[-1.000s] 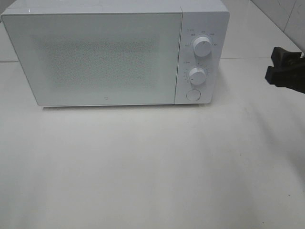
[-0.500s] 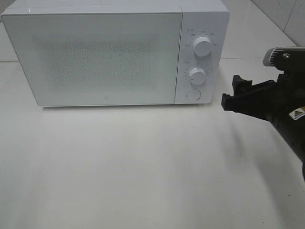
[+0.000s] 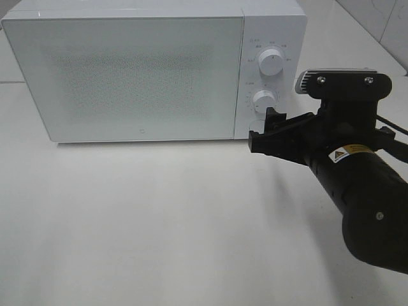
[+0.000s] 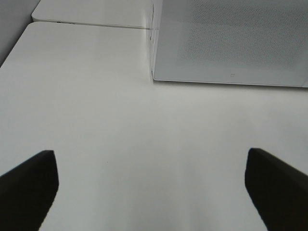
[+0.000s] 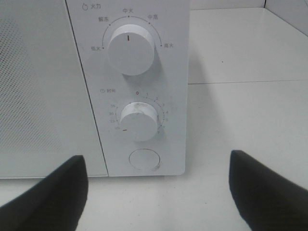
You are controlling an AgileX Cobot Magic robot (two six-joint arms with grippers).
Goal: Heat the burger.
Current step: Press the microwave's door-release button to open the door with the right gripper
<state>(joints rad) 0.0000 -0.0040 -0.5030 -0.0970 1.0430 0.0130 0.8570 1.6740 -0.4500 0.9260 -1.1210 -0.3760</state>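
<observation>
Labels 火力 and 时间 top the microwave (image 3: 127, 70) dials (image 5: 130, 47); right end effector (image 3: 264, 127) and left end effector (image 4: 151, 168) both gape empty.

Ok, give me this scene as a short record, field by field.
microwave: white, standing on the table, door shut
controls: upper knob, lower knob, round button beneath them
right gripper: open, empty, facing the round button, not touching it
left gripper: open, empty, over the table near the microwave's front corner
burger: not in view
</observation>
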